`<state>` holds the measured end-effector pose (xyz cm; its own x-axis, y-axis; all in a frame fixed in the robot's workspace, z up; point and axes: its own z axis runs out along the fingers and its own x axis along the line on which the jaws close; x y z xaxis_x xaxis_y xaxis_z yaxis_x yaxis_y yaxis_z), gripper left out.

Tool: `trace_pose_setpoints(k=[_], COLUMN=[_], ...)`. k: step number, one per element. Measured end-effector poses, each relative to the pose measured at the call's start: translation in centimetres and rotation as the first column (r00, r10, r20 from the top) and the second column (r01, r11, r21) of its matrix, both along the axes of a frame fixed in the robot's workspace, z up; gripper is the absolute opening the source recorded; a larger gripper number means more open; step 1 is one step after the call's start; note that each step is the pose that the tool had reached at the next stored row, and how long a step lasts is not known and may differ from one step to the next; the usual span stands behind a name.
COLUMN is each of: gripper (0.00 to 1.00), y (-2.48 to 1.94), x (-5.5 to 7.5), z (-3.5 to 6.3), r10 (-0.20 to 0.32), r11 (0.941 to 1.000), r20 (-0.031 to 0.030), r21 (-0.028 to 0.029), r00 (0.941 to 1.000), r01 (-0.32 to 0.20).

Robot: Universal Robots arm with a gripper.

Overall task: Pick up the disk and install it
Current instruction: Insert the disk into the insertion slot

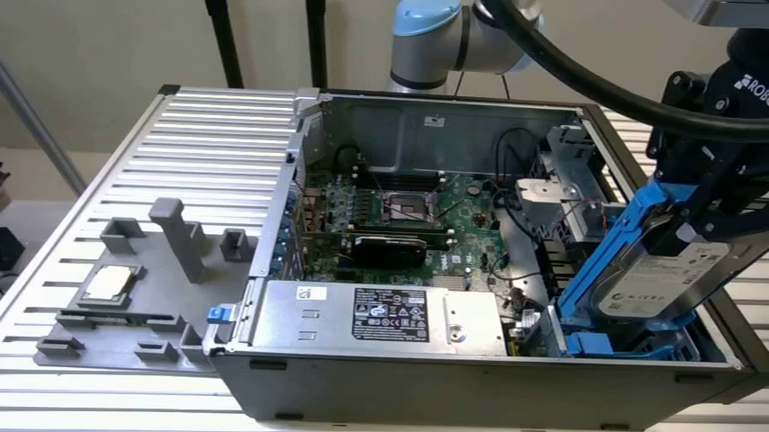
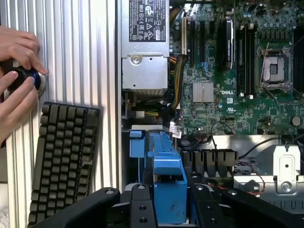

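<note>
Disk, blue-railed, clenched in hand, tilted over open case, motherboard marked DELL

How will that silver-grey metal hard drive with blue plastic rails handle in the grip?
Likely stiff: the silver-grey metal disk hangs tilted without sagging. Probably heavy for its size. Its smooth blue plastic rails might slip in the gripper.

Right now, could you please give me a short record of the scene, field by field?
pincer: shut on the disk, at the exterior view's right
disk: tilted, lower end near the blue bay
computer case: open, motherboard exposed
chip: on the grey fixture, outside the case
hands: on a round knob, beside the keyboard
</note>
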<state>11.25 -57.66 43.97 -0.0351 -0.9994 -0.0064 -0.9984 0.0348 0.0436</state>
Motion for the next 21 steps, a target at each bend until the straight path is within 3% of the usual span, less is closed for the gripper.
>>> trace_pose_setpoints(k=[10, 21], gripper=[0.00, 0.00], y=[0.03, 0.09], x=[0.0, 0.0], z=[-0.91, -2.55], r10=[0.029, 0.046], r11=[0.9996, 0.9989], r20=[0.0000, -0.0001], r21=[-0.0019, -0.0020], r00=[0.9996, 0.9989], r01=[-0.029, -0.046])
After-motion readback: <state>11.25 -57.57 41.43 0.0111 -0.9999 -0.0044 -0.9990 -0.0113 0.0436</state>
